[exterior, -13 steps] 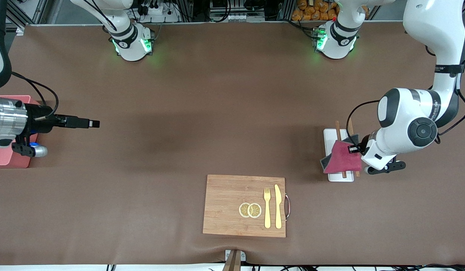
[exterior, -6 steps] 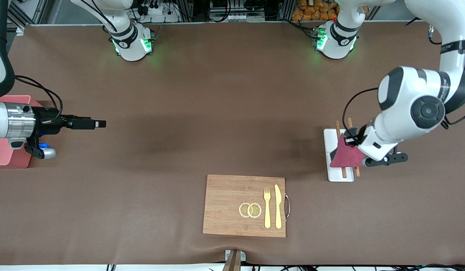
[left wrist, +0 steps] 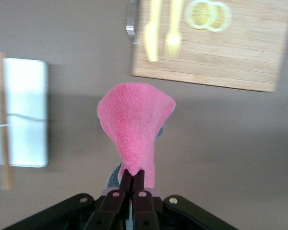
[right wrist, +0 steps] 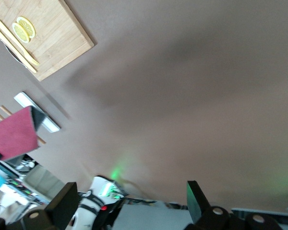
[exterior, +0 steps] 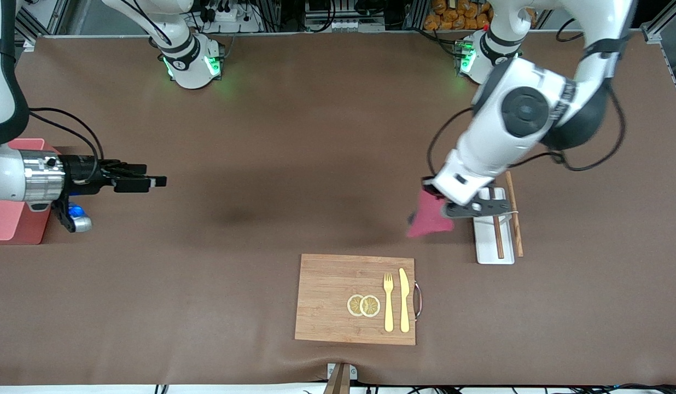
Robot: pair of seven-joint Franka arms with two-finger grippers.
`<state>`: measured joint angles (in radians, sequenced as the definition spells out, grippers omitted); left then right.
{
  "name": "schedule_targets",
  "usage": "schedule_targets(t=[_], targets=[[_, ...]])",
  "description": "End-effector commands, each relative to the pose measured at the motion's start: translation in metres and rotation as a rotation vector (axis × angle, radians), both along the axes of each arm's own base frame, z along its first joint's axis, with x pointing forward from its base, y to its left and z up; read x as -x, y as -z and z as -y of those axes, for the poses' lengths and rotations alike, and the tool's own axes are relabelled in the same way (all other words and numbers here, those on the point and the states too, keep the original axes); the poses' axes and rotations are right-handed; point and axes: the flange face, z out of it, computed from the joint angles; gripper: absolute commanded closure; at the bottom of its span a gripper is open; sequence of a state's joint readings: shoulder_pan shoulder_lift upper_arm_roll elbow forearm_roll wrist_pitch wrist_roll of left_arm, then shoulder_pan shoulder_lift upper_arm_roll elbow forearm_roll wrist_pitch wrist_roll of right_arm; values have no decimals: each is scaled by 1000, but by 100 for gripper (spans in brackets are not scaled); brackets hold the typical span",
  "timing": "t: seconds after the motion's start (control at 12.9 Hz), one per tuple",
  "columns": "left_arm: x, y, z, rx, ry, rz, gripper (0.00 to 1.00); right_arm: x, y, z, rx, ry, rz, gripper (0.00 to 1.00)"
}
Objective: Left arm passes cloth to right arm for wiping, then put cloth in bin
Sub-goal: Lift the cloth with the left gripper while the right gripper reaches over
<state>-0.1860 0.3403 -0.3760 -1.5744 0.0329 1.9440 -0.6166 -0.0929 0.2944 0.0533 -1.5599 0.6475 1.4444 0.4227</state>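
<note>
Crimson cloth (exterior: 429, 219) hangs from the left claw (exterior: 432, 192), pinched at one corner, long axis toward 6 o'clock over bare tabletop (exterior: 294, 153) beside the white tray (exterior: 487, 253). Right claw (exterior: 152, 180) spread wide, over tabletop at 3 o'clock from the pink bin (exterior: 10, 224). Brown matte surface. No legible writing.

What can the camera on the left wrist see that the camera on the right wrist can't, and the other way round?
Only the left wrist view shows the left gripper shut on the cloth, which hangs above bare table.

Only the right wrist view shows the right gripper, its fingers wide open and empty, and a green-lit robot base.

Both show the cloth, the wooden board with lemon slices and yellow cutlery, and the white tray.
</note>
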Motion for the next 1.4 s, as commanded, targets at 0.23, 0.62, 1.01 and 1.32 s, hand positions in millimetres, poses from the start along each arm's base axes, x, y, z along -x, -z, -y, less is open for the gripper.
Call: schedule_targets(t=[0.23, 0.62, 1.01, 1.32], targets=[[22, -19, 135, 179, -240, 58, 100, -29, 74, -14, -117, 276, -312, 0], [64, -4, 238, 445, -543, 40, 100, -57, 120, -53, -137, 372, -294, 0], [86, -11, 280, 726, -841, -44, 100, -63, 139, -103, -71, 430, -370, 0], [80, -13, 279, 814, -875, -41, 100, -33, 151, -115, -16, 444, -508, 0]])
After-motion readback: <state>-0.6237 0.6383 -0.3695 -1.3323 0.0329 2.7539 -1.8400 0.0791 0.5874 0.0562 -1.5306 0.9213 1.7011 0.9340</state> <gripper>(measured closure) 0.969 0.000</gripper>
